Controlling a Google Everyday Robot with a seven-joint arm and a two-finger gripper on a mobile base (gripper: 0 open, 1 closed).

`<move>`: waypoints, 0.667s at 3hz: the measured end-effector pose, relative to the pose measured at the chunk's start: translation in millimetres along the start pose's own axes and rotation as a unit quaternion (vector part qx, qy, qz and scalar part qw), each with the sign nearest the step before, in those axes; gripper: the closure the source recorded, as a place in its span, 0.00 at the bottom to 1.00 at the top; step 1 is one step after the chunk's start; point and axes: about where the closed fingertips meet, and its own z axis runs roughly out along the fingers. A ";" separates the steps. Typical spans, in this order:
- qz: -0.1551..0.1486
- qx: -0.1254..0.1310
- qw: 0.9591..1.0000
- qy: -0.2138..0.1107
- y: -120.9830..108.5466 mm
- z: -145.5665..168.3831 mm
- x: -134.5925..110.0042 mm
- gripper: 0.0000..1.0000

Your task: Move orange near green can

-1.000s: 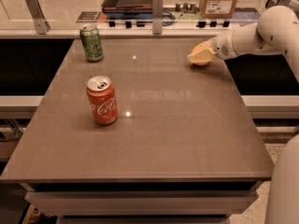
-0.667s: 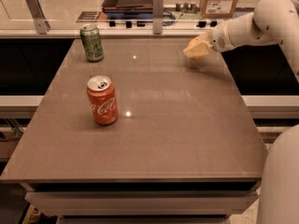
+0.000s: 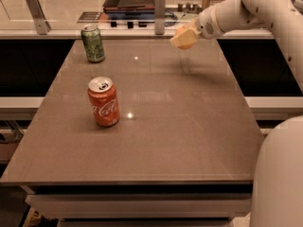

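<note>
Gripper (image 3: pixel 182 36) over bench (image 3: pixel 189 126) far edge, jaws clamped on orange (image 3: pixel 181 38), lifted clear. I reckon it's light, firm, rolls if dropped; I'd grip across its mid. Green can (image 3: pixel 93 43) well left of jaws.

The green can (image 3: pixel 93 43) stands upright near the table's far left corner, silver top up, pale markings on its side. The orange (image 3: pixel 182 39), small and pale orange, is clasped in the gripper (image 3: pixel 180 36), mostly hidden by it, held just above the far right part of the table, well apart from the can.
</note>
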 end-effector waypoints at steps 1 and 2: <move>0.002 -0.005 1.000 -0.010 22.4 14.0 -27.5 1.00; 0.009 -0.006 1.000 -0.014 43.2 36.8 -45.4 1.00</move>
